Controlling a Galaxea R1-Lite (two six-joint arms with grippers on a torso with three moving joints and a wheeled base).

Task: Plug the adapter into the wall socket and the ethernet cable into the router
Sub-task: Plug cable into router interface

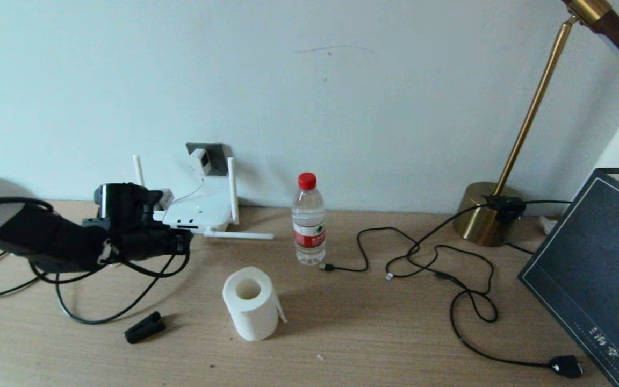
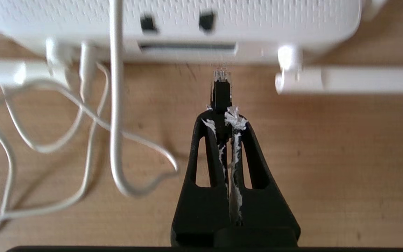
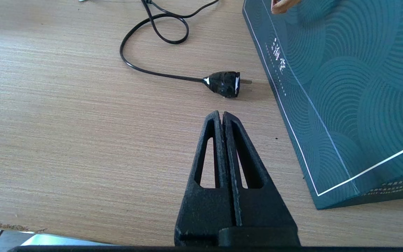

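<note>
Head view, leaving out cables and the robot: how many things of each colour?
White: 3, router, adapter, paper roll
Dark grey: 1, wall socket
Black: 1, clip
Clear: 1, bottle
Gold: 1, lamp
Teal: 1, bag
Total: 8
Left out: left gripper holding the ethernet cable at the router; right gripper idle by the bag.

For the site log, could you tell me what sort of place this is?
Probably a home or office desk: a wooden table against a plain wall, with a brass desk lamp, a router and a wall socket.
</note>
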